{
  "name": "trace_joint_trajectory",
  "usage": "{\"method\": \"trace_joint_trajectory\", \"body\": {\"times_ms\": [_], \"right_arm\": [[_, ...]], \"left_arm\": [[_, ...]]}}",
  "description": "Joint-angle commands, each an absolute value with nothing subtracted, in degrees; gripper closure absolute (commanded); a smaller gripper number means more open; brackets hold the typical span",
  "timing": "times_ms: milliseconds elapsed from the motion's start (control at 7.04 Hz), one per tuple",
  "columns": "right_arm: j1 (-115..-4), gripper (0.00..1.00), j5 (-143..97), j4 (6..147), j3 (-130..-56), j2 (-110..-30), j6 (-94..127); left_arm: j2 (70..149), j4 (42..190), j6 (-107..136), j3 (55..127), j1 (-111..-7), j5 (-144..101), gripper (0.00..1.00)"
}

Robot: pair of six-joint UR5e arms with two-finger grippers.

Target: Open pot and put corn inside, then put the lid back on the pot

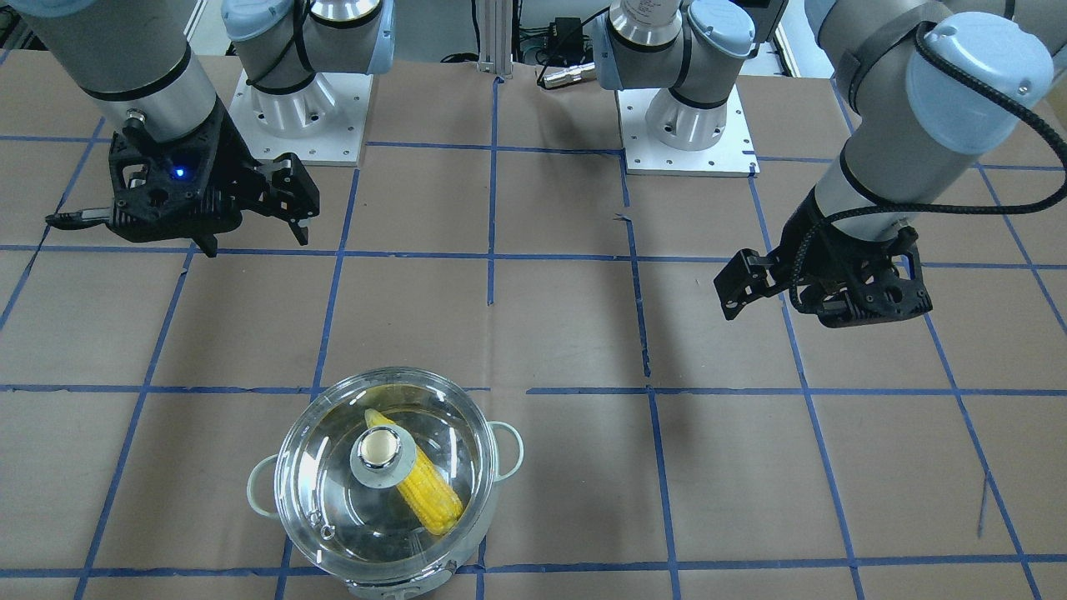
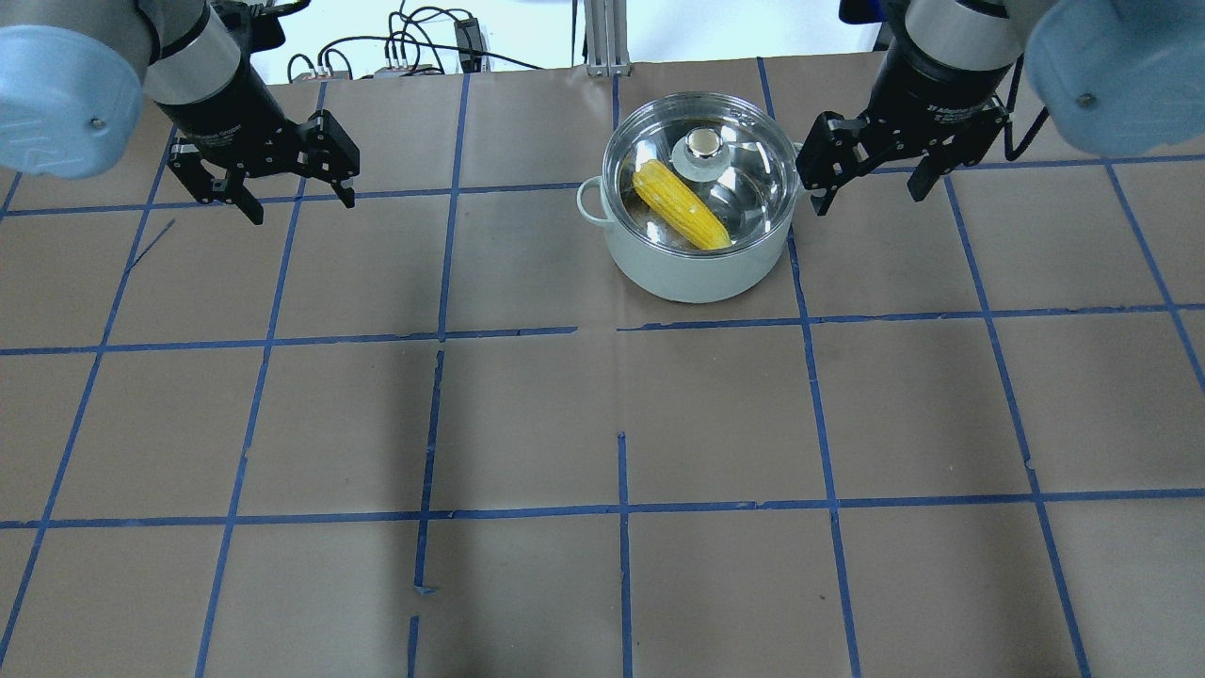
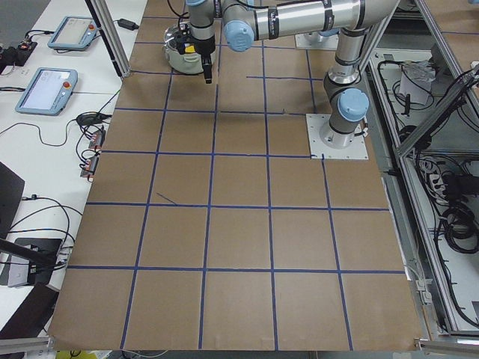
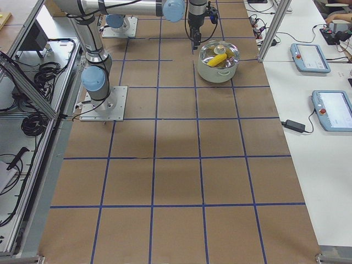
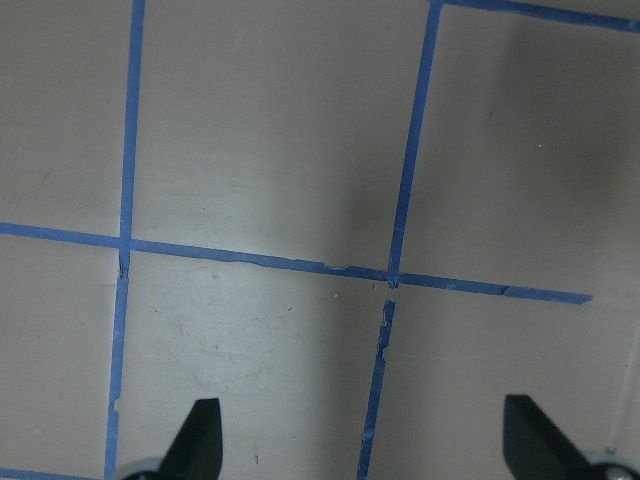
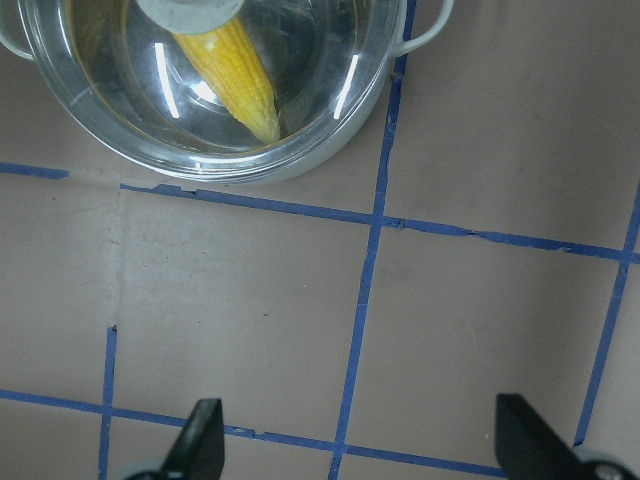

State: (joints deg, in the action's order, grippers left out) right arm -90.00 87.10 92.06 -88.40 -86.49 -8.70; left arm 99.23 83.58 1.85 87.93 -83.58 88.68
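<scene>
The pot [image 2: 692,268] stands at the far side of the table, right of centre in the overhead view. The glass lid [image 2: 744,193] sits on it, with its knob [image 2: 704,144] on top. The corn [image 2: 680,205] lies inside the pot under the lid and shows through the glass; it also shows in the front view [image 1: 429,492] and the right wrist view [image 6: 235,75]. My right gripper [image 2: 868,193] is open and empty, raised just right of the pot. My left gripper [image 2: 303,207] is open and empty, far to the pot's left, over bare table.
Brown paper with a blue tape grid [image 2: 621,513] covers the table. The arm bases [image 1: 688,125] stand on white plates at the robot's side. Tablets [image 4: 311,55] and cables lie on side benches beyond the table.
</scene>
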Motion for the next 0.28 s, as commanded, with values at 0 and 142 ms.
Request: {"method": "trace_joint_trajectory", "body": {"times_ms": [0, 142], "right_arm": [[-90.00, 0.05, 87.10, 92.11, -88.33, -86.48, -8.70], [-90.00, 0.05, 87.10, 92.20, -88.33, -86.48, -8.79]], "left_arm": [[99.32, 83.58, 1.85, 87.89, -83.58, 88.68, 0.00], [99.32, 83.58, 1.85, 87.89, -83.58, 88.68, 0.00]]}}
